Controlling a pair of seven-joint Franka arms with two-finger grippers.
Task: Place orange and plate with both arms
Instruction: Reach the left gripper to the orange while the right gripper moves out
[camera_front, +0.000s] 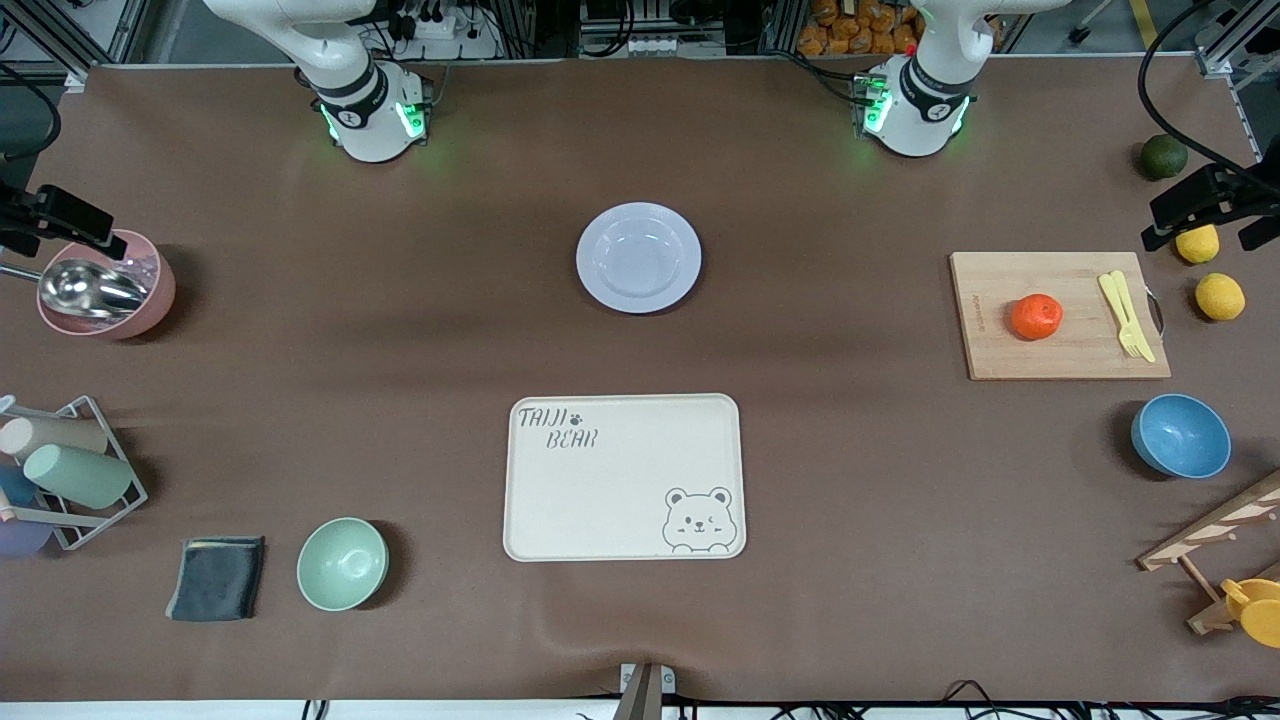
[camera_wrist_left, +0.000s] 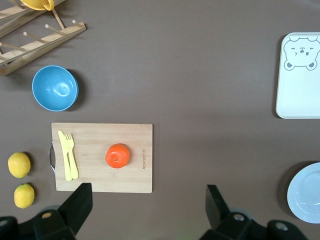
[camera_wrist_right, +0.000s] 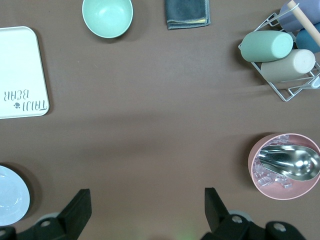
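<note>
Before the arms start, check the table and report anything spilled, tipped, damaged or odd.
Nothing stands out. The orange sits on the cutting board beside the yellow fork, the plate lies flat and empty, and the bear tray is bare. The cups lie sideways in their wire rack, apparently stored so.

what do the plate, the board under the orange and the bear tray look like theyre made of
Plate: probably plastic or melamine, pale lavender with a soft sheen.
Board: wood, maybe bamboo; visible grain, matte, metal handle.
Bear tray: likely matte cream plastic with a printed design.
Orange: glossy skin.
</note>
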